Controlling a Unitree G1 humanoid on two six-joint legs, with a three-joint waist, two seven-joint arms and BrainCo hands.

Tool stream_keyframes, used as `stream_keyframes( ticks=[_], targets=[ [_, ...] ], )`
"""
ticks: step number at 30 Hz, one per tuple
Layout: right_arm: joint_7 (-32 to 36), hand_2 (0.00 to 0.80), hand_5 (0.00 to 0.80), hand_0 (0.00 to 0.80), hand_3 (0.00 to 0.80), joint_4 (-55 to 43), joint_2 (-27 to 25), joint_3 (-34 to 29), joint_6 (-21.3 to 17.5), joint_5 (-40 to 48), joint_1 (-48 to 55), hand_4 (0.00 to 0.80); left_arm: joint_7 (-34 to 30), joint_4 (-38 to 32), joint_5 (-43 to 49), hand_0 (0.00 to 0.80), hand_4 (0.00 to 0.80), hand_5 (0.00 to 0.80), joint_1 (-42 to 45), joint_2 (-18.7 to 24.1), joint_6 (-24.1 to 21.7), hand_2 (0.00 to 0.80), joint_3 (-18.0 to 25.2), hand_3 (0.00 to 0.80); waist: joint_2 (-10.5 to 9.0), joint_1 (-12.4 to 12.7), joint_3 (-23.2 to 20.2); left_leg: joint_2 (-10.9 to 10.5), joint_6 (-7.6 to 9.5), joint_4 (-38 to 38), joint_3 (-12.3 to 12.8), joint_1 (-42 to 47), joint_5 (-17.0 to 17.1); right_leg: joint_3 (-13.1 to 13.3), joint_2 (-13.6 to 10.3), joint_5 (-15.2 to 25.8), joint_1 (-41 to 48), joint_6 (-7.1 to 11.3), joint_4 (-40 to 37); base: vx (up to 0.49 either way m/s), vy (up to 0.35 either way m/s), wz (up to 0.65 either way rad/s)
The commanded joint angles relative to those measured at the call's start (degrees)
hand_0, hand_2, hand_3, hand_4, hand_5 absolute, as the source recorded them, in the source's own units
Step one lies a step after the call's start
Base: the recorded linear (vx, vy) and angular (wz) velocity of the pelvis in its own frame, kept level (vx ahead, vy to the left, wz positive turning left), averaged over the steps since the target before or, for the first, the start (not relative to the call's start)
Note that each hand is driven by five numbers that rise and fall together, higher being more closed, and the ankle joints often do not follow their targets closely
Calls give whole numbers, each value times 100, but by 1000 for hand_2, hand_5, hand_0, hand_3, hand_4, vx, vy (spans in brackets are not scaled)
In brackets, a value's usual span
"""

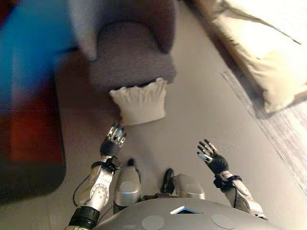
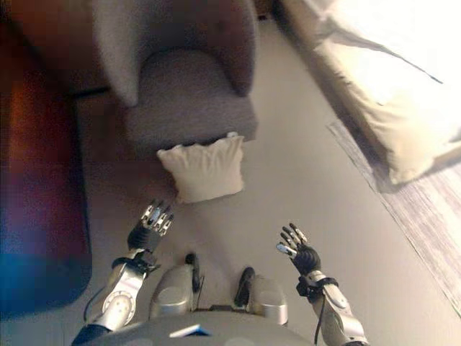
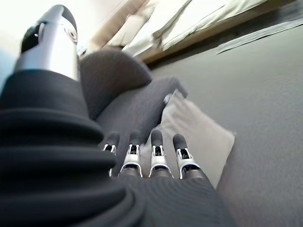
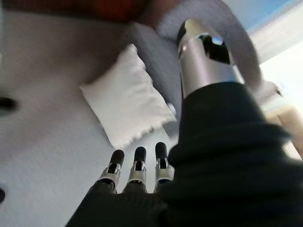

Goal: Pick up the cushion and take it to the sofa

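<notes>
A cream cushion (image 1: 140, 101) stands on the grey floor, leaning against the front of a grey armchair (image 1: 128, 52). It also shows in the left wrist view (image 3: 201, 137) and the right wrist view (image 4: 125, 104). My left hand (image 1: 113, 139) is open, fingers straight, just short of the cushion's lower left corner and apart from it. My right hand (image 1: 210, 155) is open and empty, farther back to the right of the cushion.
A beige sofa (image 1: 261, 45) with loose covers runs along the far right. A striped rug (image 1: 283, 129) lies before it. A dark red and black piece of furniture (image 1: 29, 139) stands at the left.
</notes>
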Motion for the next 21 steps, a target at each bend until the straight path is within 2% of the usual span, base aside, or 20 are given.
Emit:
stream_keyframes(
  ticks=[1, 2, 3, 5, 7, 8, 9, 12, 14, 15, 18, 21],
  targets=[
    [-68, 0, 0, 0, 0, -194, 146, 122, -394, -44, -7, 0, -213, -377, 286, 0, 0, 0, 144, 164, -314, 0, 115, 0, -169, 70, -306, -387, 519, -70, 137, -454, 118, -247, -173, -183, 1073, 481, -161, 376, 88, -28],
    [-10, 0, 0, 0, 0, -246, 185, 91, -312, -17, 23, 0, -202, -431, 260, 0, 0, 0, 140, 201, -303, 0, 147, 0, -218, 114, -351, -435, 620, 0, 117, -403, -4, -301, -301, -191, 1199, 577, -25, 364, 85, -20],
    [29, 0, 0, 0, 0, -287, 201, 78, -260, -19, 44, 0, -160, -502, 283, 0, 0, 0, 166, 215, -290, 0, 178, 0, -261, 177, -422, -489, 744, 1, 169, -320, -103, -429, -548, 38, 1277, 650, 363, 362, 115, -16],
    [25, 0, 0, 0, 0, -354, 307, 93, -291, -102, 116, 0, -110, -645, 329, 0, 0, 0, 242, 239, -231, 0, 219, 0, -312, 240, -573, -707, 948, -235, 119, -48, -190, -448, -1000, 766, 1122, 866, 1266, 357, 173, -18],
    [-41, 0, 0, 0, 0, -396, 389, 98, -331, -96, 189, 0, -151, -623, 417, 0, 0, 0, 255, 289, -268, 0, 207, 0, -276, 213, -642, -835, 1088, -360, -13, 169, -280, -252, -1257, 1152, 834, 940, 1999, 301, 148, -15],
    [-79, 0, 0, 0, 0, -385, 432, 98, -364, -120, 234, 0, -111, -599, 531, 0, 0, 0, 212, 315, -289, 0, 199, 0, -233, 163, -666, -869, 1136, -402, -103, 311, -341, -134, -1403, 1284, 601, 907, 2267, 249, 81, 2],
    [-113, 0, 0, 0, 0, -395, 458, 103, -371, -140, 252, 0, -52, -600, 566, 0, 0, 0, 154, 338, -292, 0, 178, 0, -214, 120, -664, -866, 1143, -396, -155, 374, -379, -39, -1484, 1307, 453, 866, 2213, 236, -7, 15],
    [-86, 0, 0, 0, 0, -299, 516, 75, -407, -156, 296, 0, 33, -494, 491, 0, 0, 0, -34, 414, -275, 0, 153, 0, -172, -34, -635, -801, 1044, -331, -392, 520, -429, 165, -1445, 1242, 187, 807, 1385, 175, -152, 25],
    [-52, 0, 0, 0, 0, -205, 530, 76, -483, -59, 274, 0, -5, -392, 482, 0, 0, 0, -79, 443, -354, 0, 107, 0, -201, -101, -588, -764, 937, -293, -598, 545, -464, 310, -1425, 1469, 59, 884, 683, 117, -237, 45],
    [-10, 0, 0, 0, 0, -161, 541, 49, -515, -20, 254, 0, -41, -359, 454, 0, 0, 0, -99, 484, -391, 0, 88, 0, -236, -147, -563, -734, 915, -304, -675, 488, -369, 370, -1419, 1758, -87, 881, 256, 80, -260, 55],
    [58, 0, 0, 0, 0, -81, 560, -34, -556, 144, 207, 0, -113, -322, 496, 0, 0, 0, -121, 601, -439, 0, 20, 0, -464, -285, -473, -734, 776, -258, -978, 501, -591, 693, -1462, 2316, -526, 1147, -819, 157, -283, 42],
    [143, 0, 0, 0, 0, -85, 552, -116, -449, 246, 215, 0, -122, -407, 570, 0, 0, 0, -10, 694, -364, 0, 89, 0, -538, -365, -409, -552, 660, -386, -1100, 727, -704, 649, -1425, 2482, -743, 1272, -1476, 256, -262, 68]
  ],
)
